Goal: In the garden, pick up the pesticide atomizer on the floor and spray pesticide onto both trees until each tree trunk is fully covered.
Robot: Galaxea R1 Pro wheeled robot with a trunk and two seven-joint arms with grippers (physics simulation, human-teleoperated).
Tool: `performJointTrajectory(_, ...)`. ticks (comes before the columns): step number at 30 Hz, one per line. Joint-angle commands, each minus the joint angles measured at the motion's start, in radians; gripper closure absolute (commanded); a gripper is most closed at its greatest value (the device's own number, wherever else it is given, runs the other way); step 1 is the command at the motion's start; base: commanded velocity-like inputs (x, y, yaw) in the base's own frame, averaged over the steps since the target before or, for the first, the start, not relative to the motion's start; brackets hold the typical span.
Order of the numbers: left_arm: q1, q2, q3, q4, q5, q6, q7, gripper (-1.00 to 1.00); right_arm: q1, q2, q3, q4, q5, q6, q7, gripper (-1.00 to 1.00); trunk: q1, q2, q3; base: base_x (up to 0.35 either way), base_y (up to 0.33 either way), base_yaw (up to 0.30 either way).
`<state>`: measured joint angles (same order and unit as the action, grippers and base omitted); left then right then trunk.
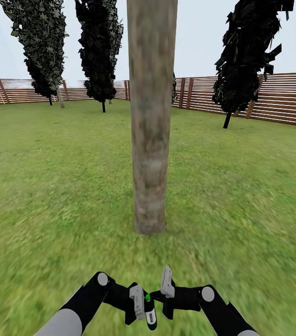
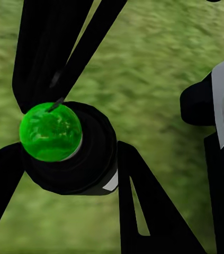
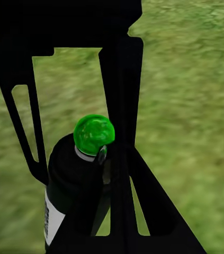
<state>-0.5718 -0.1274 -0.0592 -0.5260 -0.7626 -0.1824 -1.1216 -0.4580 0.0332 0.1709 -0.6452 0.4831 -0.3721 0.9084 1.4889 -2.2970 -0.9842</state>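
Lawn [image 1: 50, 186], fenced; one trunk [image 1: 151, 116] dead ahead, near, bark dry-looking with no spray visible, so pickup judged done and both trunks left to cover. Atomizer [image 1: 150, 311] off the ground, upright, between the two grippers. Left gripper [image 1: 141, 303] closed on its black body, fingers [image 2: 138, 211] either side, green cap [image 2: 50, 131] uppermost. Right gripper [image 1: 165, 296] just beside it; its finger state unclear.

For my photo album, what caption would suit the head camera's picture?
Robot faces a thick tree trunk on the lawn, its two grippers meeting around a green-capped pesticide atomizer.
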Motion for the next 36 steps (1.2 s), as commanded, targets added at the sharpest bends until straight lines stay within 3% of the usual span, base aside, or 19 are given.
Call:
performJointTrajectory(1,0.000,0.000,0.004,0.000,0.015,0.000,0.003,1.00,0.001,0.001,0.002,0.001,0.009,-0.005,0.003,1.00,0.000,0.000,0.000,0.000,0.000,0.000)
performJointTrajectory(6,0.001,0.018,0.001,0.014,-0.010,0.002,0.043,1.00,0.001,0.001,0.002,0.001,0.009,-0.005,0.003,1.00,0.000,0.000,0.000,0.000,0.000,0.000)
performJointTrajectory(11,0.002,0.054,0.001,0.015,-0.094,0.006,0.046,1.00,0.001,0.001,0.002,0.001,0.009,-0.005,0.003,1.00,0.000,0.000,0.000,0.000,0.000,0.000)
performJointTrajectory(16,0.003,0.094,0.002,0.015,-0.141,0.012,0.047,1.00,0.001,0.001,0.002,0.001,0.009,-0.005,0.003,1.00,0.000,0.000,0.000,0.000,0.000,0.000)
performJointTrajectory(19,0.004,0.131,0.002,0.015,-0.149,0.013,0.046,1.00,0.001,0.001,0.002,0.001,0.009,-0.005,0.003,1.00,0.000,0.000,0.000,0.000,0.000,0.000)
performJointTrajectory(24,0.010,0.232,0.003,0.007,-0.152,0.014,0.043,1.00,0.001,-0.001,0.002,0.003,0.009,-0.005,0.003,1.00,0.000,0.000,0.000,0.000,0.000,0.000)
performJointTrajectory(25,0.010,0.255,0.004,0.007,-0.152,0.015,0.043,1.00,0.001,-0.002,0.002,0.003,0.009,-0.005,0.003,-1.00,0.000,0.000,0.000,0.000,0.000,0.000)
performJointTrajectory(29,0.012,0.324,0.013,0.002,-0.150,0.017,0.047,1.00,0.001,-0.013,-0.004,0.015,0.011,-0.006,-0.003,-1.00,0.000,0.000,0.000,0.000,0.000,0.000)
performJointTrajectory(31,0.012,0.333,0.032,0.001,-0.144,0.018,0.050,1.00,0.001,-0.020,-0.007,0.038,0.010,-0.008,-0.007,-1.00,0.000,0.000,0.000,0.000,0.000,0.000)
performJointTrajectory(32,0.012,0.335,0.060,0.001,-0.143,0.018,0.052,1.00,0.001,-0.028,-0.009,0.063,0.009,-0.009,-0.010,-1.00,0.000,0.000,0.000,0.000,0.000,0.000)
performJointTrajectory(33,0.012,0.335,0.140,0.001,-0.141,0.018,0.075,1.00,0.001,-0.051,-0.014,0.099,0.007,-0.010,-0.057,-1.00,0.000,0.000,0.000,0.000,0.000,0.000)
performJointTrajectory(34,0.012,0.333,0.181,0.002,-0.140,0.018,0.095,1.00,0.002,-0.059,-0.021,0.110,0.007,-0.010,-0.117,-1.00,0.000,0.000,0.000,0.000,0.000,0.000)
performJointTrajectory(36,0.012,0.327,0.266,0.006,-0.137,0.017,0.148,1.00,0.002,-0.066,-0.051,0.183,0.006,-0.010,-0.330,-1.00,0.000,0.000,0.000,0.000,0.000,0.000)
